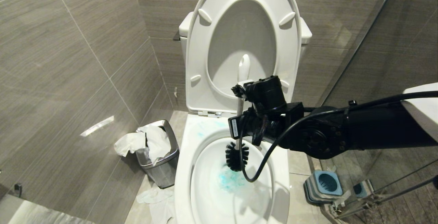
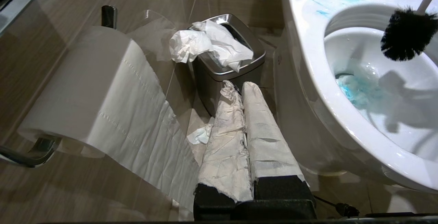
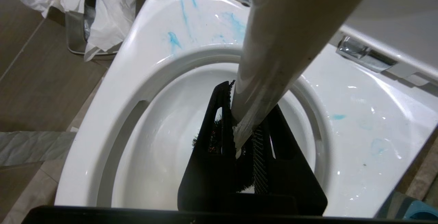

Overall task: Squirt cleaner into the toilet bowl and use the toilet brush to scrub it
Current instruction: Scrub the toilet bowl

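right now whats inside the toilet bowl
Blue-tinted cleaner pools in the toilet bowl, the toilet brush head hanging above it. The right gripper hides part of the bowl's inside.

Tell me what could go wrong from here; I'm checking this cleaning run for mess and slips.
1. The round black bristle head of the white-handled toilet brush hangs above the blue-tinted water, inside the glossy white toilet bowl; a quick swing could flick drips toward the overfilled steel waste bin.
2. The right gripper pinches the slim handle between narrow fingers, so it might twist or slide under scrubbing force.
3. The black cable loops down near the bristles and could snag or get wet.
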Available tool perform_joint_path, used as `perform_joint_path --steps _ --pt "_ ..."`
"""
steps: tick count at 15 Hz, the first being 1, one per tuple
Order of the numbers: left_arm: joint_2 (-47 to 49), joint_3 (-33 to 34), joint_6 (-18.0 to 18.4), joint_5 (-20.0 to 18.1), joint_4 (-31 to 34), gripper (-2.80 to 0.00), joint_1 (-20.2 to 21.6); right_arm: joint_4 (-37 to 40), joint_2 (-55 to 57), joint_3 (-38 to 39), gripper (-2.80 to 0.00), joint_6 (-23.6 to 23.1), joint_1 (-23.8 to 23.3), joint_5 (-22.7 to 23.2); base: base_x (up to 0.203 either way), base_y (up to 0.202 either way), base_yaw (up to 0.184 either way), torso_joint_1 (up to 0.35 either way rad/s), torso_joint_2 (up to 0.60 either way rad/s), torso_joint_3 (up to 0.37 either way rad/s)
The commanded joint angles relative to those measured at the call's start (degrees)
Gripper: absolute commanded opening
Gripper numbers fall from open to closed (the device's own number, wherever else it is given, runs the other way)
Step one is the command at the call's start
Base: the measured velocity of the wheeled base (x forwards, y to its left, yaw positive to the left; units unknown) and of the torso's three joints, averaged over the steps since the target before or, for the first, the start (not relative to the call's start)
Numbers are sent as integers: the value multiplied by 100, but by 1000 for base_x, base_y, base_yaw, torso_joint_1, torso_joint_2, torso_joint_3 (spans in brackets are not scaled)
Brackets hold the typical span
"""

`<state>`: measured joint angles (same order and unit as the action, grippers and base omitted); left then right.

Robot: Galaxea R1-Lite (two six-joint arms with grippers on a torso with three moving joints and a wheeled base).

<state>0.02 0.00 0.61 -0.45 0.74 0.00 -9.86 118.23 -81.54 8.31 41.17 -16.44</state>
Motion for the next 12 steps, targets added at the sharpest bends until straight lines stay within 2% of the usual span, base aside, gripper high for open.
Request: perform_joint_path --steps 1,5,8,12 --pt "-2 0 -7 1 -3 -280 0 -49 451 -160 -280 8 23 -35 0 0 0 0 0 0" --pt "-2 0 -17 10 -3 -280 0 -349 1032 -319 -280 82 89 -61 0 0 0 0 0 0" --pt "-2 9 -17 19 -3 -280 0 -428 1611 -707 -280 456 92 -198 0 0 0 0 0 0" --pt "-2 9 -17 19 -3 -280 0 -438 1923 -787 -280 599 93 -228 0 0 0 0 0 0"
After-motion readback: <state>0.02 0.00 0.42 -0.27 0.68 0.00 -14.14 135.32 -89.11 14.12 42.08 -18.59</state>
